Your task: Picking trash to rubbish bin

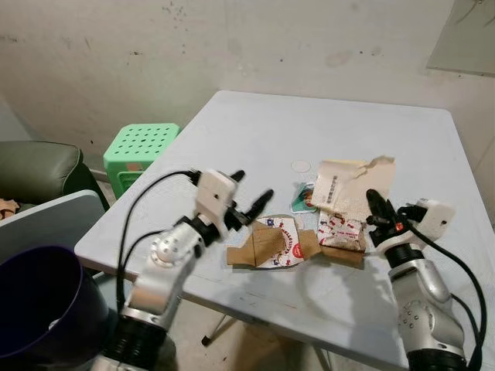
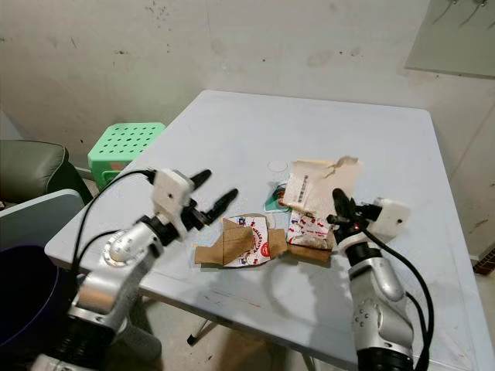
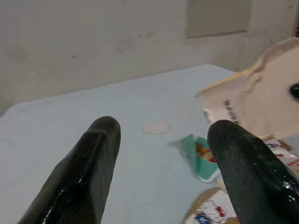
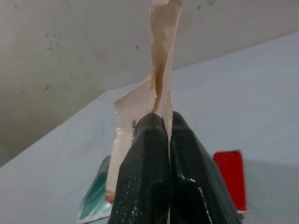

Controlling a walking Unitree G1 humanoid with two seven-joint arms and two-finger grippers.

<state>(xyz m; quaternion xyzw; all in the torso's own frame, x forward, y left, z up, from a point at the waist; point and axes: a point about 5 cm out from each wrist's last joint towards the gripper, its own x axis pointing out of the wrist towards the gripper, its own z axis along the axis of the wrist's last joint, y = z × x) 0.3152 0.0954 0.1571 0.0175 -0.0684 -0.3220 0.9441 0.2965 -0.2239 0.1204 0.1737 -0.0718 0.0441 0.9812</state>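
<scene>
Since its fingers pinch the torn beige paper bag (image 1: 352,185) above the grey tabletop (image 1: 255,131), right gripper (image 1: 377,205) holds it up; left gripper (image 1: 251,191) hovers spread beside brown cardboard scrap (image 1: 267,243), dark bin (image 1: 35,301) waits left.

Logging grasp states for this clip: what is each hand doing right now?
Left hand: open, empty, above the flattened carton.
Right hand: closed on the torn paper envelope.
</scene>
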